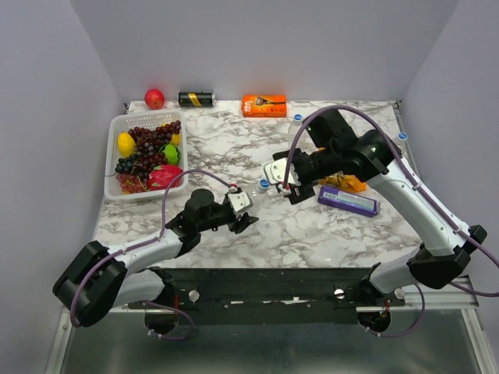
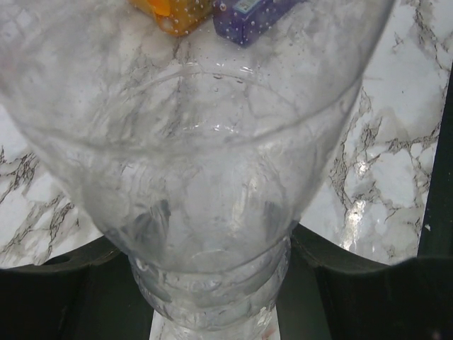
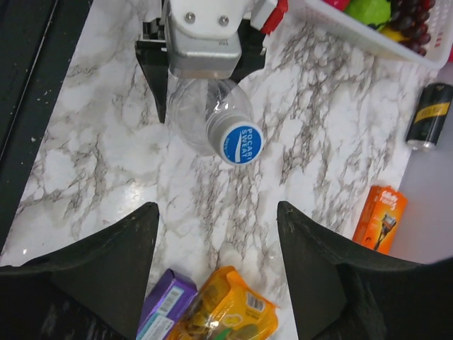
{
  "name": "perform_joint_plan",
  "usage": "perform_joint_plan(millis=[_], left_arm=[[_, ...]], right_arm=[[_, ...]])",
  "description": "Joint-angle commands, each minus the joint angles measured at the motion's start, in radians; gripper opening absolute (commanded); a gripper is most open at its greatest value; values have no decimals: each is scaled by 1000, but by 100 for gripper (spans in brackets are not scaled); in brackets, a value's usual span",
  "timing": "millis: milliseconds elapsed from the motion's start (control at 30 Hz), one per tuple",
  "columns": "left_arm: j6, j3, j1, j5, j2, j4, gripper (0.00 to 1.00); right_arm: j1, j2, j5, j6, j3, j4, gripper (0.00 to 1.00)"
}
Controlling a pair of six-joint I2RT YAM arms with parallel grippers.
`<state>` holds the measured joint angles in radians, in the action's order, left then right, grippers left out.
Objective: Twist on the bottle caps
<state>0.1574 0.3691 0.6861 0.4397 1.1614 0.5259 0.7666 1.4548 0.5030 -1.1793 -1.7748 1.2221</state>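
My left gripper (image 1: 246,207) is shut on the body of a clear bottle (image 1: 254,195) and holds it tilted over the middle of the table. The bottle (image 2: 212,177) fills the left wrist view between the black fingers (image 2: 64,290). A blue cap (image 3: 241,144) printed with white letters sits on its neck and faces my right gripper (image 3: 216,227). My right gripper (image 1: 276,184) is open and empty, a short way off the cap (image 1: 263,185) without touching it. Another capped bottle (image 1: 297,121) shows behind my right arm, and a blue cap (image 1: 402,136) shows at the right edge.
A white basket (image 1: 117,125) of fruit stands at the left. A red apple (image 1: 154,98), a black-and-gold can (image 1: 196,99) and an orange box (image 1: 263,104) line the back. A purple box (image 1: 348,201) and an orange packet (image 1: 347,182) lie under my right arm.
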Motion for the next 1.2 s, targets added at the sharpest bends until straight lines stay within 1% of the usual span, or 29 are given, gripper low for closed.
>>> perform_joint_plan(millis=[0, 33, 67, 167, 567, 700, 833, 933, 967, 1033, 1067, 1167], left_arm=[[93, 45, -7, 74, -6, -64, 0], [103, 54, -5, 77, -8, -73, 0], [122, 59, -5, 83, -9, -85, 0], [143, 77, -7, 93, -9, -112, 0], [226, 110, -5, 143, -5, -198, 0], [240, 116, -5, 156, -2, -205, 0], [243, 122, -5, 152, -3, -204, 0], [246, 125, -7, 154, -5, -204, 0], [248, 125, -5, 154, -5, -204, 0], [249, 125, -5, 154, -5, -205, 0], [252, 125, -5, 154, -5, -207, 0], [260, 120, -5, 151, -11, -204, 0]], right_arm=[[3, -4, 120, -130, 15, 17, 75], [3, -14, 146, -173, 27, 30, 75], [3, -17, 157, -256, 50, 42, 75], [7, -30, 180, -347, 74, 59, 77], [7, 22, 230, -480, 17, 122, 75], [7, 35, 233, -546, 15, 194, 74], [7, 53, 223, -577, 5, 240, 70], [7, 67, 216, -585, 3, 241, 67], [7, 73, 216, -585, 0, 243, 63], [7, 82, 215, -580, -15, 251, 59], [7, 88, 212, -574, -23, 255, 54], [7, 114, 203, -568, -46, 280, 46]])
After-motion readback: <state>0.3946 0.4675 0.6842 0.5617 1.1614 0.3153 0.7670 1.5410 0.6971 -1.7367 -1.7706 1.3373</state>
